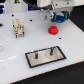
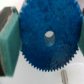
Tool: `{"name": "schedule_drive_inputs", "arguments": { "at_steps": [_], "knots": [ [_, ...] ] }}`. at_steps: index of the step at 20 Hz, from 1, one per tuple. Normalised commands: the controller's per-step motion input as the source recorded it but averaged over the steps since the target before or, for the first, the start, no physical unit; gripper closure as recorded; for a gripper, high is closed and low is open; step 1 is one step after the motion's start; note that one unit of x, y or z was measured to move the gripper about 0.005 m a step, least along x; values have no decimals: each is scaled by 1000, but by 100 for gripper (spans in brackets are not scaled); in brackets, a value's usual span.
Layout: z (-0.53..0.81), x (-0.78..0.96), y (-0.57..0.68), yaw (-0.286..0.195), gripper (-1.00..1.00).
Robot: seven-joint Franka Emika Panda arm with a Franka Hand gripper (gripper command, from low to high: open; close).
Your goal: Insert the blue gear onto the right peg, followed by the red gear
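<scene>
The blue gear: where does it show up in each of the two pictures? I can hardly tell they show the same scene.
Exterior view: the blue gear is a small blue patch near the top, toward the exterior view's right, under the gripper, above the red gear.
Wrist view: the blue gear fills most of the picture, centre hole showing, between the teal fingers.
Shared landmark: the gear itself, held in the gripper.
</scene>
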Motion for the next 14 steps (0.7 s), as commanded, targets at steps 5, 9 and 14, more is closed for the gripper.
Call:
{"name": "schedule_drive_inputs", "arguments": {
  "at_steps": [5,9,14],
  "knots": [
    [575,680,-259,0,100],
    [539,780,-182,0,100],
    [496,811,-164,0,100]
  ]
}}
